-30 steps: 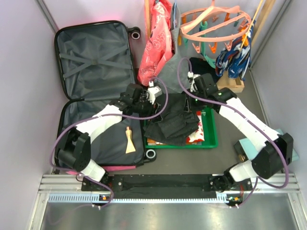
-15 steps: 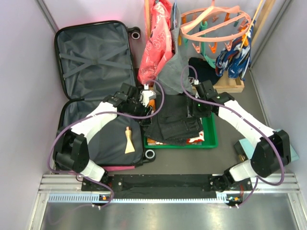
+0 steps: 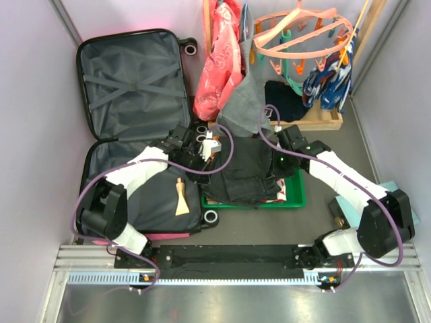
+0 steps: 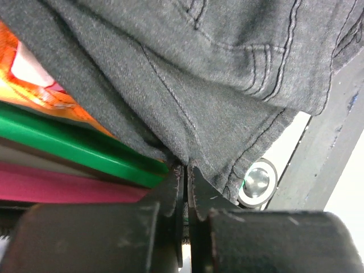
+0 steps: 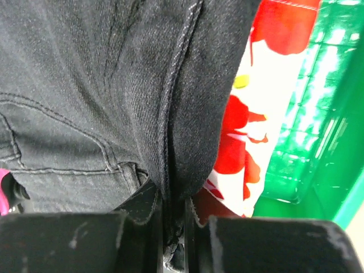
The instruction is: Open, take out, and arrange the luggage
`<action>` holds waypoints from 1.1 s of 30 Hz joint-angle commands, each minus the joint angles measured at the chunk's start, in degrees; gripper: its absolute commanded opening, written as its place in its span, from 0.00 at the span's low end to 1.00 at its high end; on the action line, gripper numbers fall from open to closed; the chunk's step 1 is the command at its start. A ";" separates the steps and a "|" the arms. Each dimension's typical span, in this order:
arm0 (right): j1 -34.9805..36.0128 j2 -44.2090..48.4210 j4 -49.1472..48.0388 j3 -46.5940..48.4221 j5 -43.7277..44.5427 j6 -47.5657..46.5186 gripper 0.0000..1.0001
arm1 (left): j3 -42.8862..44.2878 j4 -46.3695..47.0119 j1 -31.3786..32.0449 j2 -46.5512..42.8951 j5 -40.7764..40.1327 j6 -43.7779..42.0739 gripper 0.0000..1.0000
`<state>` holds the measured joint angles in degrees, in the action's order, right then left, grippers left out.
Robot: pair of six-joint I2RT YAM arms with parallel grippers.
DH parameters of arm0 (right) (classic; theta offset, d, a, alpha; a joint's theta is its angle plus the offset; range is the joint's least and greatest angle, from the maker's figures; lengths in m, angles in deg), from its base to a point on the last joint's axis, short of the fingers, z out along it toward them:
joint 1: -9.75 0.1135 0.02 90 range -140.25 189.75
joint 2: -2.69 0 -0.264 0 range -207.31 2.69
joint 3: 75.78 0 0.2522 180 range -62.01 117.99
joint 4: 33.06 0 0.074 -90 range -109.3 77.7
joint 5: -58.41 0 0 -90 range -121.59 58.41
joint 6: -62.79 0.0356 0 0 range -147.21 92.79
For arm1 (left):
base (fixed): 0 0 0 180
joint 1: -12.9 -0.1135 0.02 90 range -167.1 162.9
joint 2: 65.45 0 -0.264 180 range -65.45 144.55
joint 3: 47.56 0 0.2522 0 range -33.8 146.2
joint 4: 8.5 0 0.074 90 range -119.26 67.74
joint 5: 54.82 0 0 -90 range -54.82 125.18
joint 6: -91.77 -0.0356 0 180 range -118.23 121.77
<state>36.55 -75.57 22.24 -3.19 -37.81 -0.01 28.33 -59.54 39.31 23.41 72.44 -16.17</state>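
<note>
From above, the luggage lies opened flat on the outer side of the left claw, its near half just beside that claw. A small wooden tool rests in that half, so unpacking looks unfinished. The left claw and the right claw sit at opposite edges of the dark jeans, which span between them over the green tray. It is a two-point hold, probably to spread the garment flat (or to lift it without bunching).

In the left wrist view, the jaws are clenched on a fold of the denim's edge. The tray's green rim runs just left of the pinch, and the luggage's pink shell lies below it.

In the right wrist view, the jaws are clamped on a thick seam. A red-and-white floral cloth lies just right of the fingers under the denim, with the tray wall beyond it.
</note>
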 commanded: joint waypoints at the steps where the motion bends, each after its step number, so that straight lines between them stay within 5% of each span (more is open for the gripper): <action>1: 2.10 1.44 -2.52 4.01 -6.26 1.89 0.00 | -0.78 1.24 1.36 0.70 4.23 0.35 0.00; 10: 3.33 3.64 -9.36 7.62 -15.93 7.15 0.00 | -0.60 2.03 1.45 1.05 6.60 1.15 0.00; 19: 6.15 2.49 -25.43 -5.20 -17.51 17.17 0.00 | 0.10 2.47 1.45 1.49 6.95 1.32 0.00; 30: 6.15 5.22 -10.88 -8.56 2.78 11.48 0.00 | 1.24 0.80 1.36 0.09 3.97 -0.61 0.00; 33: 6.15 5.92 -8.50 -7.85 5.95 10.60 0.14 | 3.26 -1.21 1.45 -0.18 2.74 -1.05 0.22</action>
<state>42.06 -71.78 6.17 -11.03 -40.12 13.61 28.28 -59.10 39.57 24.46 75.02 -15.95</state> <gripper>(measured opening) 0.102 0.077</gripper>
